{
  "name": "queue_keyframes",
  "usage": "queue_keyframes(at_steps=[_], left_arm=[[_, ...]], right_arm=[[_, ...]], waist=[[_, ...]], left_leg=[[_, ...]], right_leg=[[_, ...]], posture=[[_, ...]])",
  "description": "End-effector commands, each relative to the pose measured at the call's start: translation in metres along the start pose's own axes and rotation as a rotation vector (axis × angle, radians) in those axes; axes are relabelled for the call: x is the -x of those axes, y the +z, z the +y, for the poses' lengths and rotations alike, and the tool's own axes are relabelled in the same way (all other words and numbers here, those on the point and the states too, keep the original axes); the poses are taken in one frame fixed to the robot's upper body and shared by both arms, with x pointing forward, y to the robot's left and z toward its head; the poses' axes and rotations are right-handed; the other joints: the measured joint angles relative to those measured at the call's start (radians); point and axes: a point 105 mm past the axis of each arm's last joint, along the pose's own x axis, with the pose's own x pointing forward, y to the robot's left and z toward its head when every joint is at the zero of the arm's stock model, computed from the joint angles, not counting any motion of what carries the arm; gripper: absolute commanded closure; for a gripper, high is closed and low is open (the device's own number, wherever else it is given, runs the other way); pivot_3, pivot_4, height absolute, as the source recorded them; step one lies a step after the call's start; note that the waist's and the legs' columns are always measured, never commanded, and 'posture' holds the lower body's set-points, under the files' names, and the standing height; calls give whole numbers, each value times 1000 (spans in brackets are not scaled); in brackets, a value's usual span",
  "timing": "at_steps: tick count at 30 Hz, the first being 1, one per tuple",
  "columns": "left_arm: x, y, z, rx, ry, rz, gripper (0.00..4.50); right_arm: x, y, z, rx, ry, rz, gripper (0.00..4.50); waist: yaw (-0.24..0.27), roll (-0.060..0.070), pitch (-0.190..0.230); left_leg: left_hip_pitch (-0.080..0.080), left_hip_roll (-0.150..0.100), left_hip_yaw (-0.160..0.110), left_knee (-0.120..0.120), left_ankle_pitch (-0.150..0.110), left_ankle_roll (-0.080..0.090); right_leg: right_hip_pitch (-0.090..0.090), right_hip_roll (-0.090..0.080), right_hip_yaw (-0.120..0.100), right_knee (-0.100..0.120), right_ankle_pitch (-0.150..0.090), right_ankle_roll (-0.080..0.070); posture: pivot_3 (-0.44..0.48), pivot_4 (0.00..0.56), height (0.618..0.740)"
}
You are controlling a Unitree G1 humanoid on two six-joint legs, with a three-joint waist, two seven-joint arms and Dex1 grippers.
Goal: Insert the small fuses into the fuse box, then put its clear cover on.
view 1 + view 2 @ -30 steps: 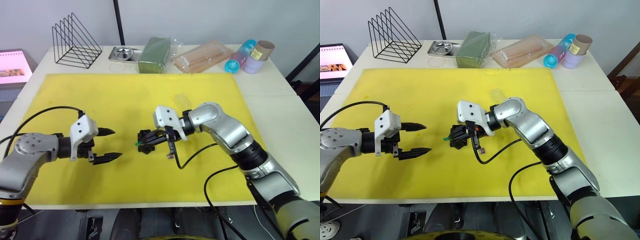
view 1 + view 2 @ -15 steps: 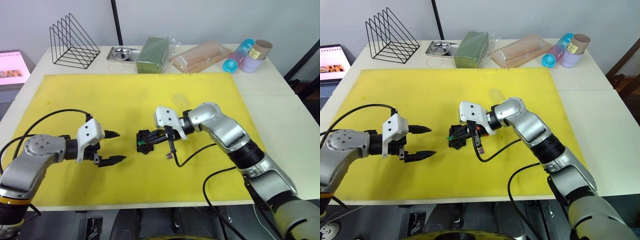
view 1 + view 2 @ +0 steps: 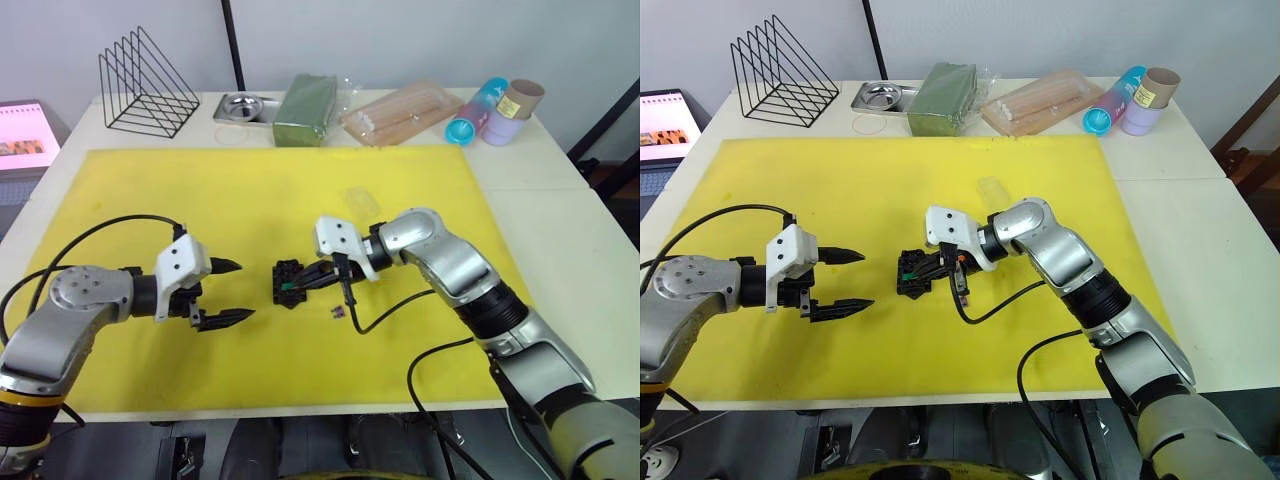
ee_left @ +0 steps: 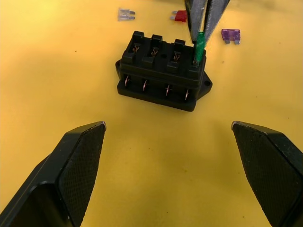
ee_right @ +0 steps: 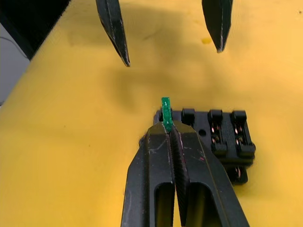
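The black fuse box (image 4: 163,78) lies in the middle of the yellow mat (image 3: 200,200). My right gripper (image 5: 168,126) is shut on the green fuse (image 5: 166,113), whose tip sits at the box's end slot (image 4: 196,60). My left gripper (image 3: 243,290) hangs open just left of the box, nothing between its fingers (image 4: 80,156). Beyond the box lie a red fuse (image 4: 180,16), a purple fuse (image 4: 230,34) and a pale greyish fuse (image 4: 126,14). The clear cover (image 3: 362,198) rests on the mat behind my right wrist.
Along the back of the table stand a black wire rack (image 3: 148,85), a small metal tray (image 3: 245,105), a green packet (image 3: 308,108), a clear bag of sticks (image 3: 405,112) and some tubes (image 3: 495,108). A lit screen (image 3: 25,135) sits at far left.
My left gripper has moved right, closer to the fuse box, still open. The right gripper stays at the box, shut on the green fuse.
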Motion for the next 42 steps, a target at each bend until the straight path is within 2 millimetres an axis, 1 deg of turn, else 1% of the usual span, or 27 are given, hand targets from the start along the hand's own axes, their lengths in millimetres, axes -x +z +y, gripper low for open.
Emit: queue_keyframes(at_steps=[1,4,7,13,19,28,31,42], left_arm=[[0,7,-2,-36,-3,-9,15],[1,8,-1,-38,-1,-9,15],[1,8,-1,-38,1,-10,15],[-1,9,0,-40,2,-14,15],[-2,10,0,-42,2,-18,15],[-2,10,1,-45,4,-17,15],[-2,10,1,-47,6,-16,15],[-1,11,0,-48,6,-13,15]], right_arm=[[7,2,-3,19,-20,-4,4500],[6,-1,-1,20,-14,7,4500],[7,1,-2,23,-14,5,4500],[14,19,-3,30,-15,-32,4500],[16,28,-2,32,-11,-48,4500],[14,21,4,27,14,-11,4500],[11,17,3,23,9,-2,4500],[7,14,2,15,8,8,4500]], waist=[[0,0,0],[0,0,0],[0,0,0],[1,0,0],[1,0,0],[0,0,0],[0,0,0],[0,0,0]], left_leg=[[0,0,0,0,0,0],[0,0,0,0,0,0],[0,0,0,0,0,0],[0,0,0,0,0,0],[0,0,0,0,0,0],[0,0,0,0,0,0],[0,0,0,0,0,0],[0,0,0,1,0,0]], right_leg=[[0,0,0,0,0,0],[0,0,0,0,0,0],[0,0,0,0,0,0],[0,0,0,0,0,0],[0,0,0,0,0,0],[0,0,0,0,0,0],[0,0,0,0,0,0],[0,0,0,0,0,0]], posture=[[0,150,740],[0,150,740],[0,150,740],[0,150,740],[0,150,740],[0,150,740],[0,150,740],[0,150,740]])
